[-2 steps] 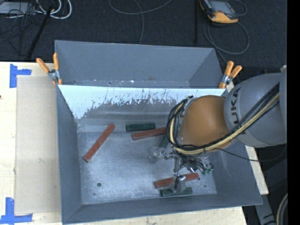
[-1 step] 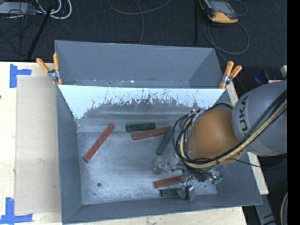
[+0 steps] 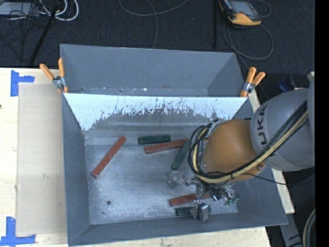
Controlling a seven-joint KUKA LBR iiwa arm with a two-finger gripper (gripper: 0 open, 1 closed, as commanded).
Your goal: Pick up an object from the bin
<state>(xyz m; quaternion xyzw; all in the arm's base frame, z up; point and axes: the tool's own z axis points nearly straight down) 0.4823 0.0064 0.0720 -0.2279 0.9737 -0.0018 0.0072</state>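
One tool (image 3: 201, 210), at the end of the arm (image 3: 288, 133) that reaches in from the right, sits low in the near right corner of the bin (image 3: 149, 76), close to the floor of it. Whether it is open or closed cannot be told, for its parts are dark and crowded under the wrist, and nothing can be seen gripped in it. It stands at the right-hand ends of two things: a red-brown stick (image 3: 182, 200) lying nearly level, and just nearer the front wall a short dark stick (image 3: 183, 212); whether it touches either one cannot be told. Above the tool the wrist carries a rounded orange cover (image 3: 229, 147), with a bundle of black and yellow cables (image 3: 198, 148) looped round its left side. On the arm's grey casing the letters "UK" (image 3: 257, 123) can be read, running up the shell; the rest of the word is hidden. Four more sticks lie farther back on the bin's floor, well apart from the tool: a long red-brown one (image 3: 108, 156) slanting at the left, a dark green one (image 3: 153, 139) lying level near the back, a second red-brown one (image 3: 164, 147) just in front of it, and a grey-green one (image 3: 180, 158) tilted beside the cables. The bin is grey metal, its floor speckled and its sloping back wall streaked with dark scratches. Beyond it is a dark floor (image 3: 169, 30) with loose leads (image 3: 139, 4) and a small orange and black device (image 3: 240, 13).
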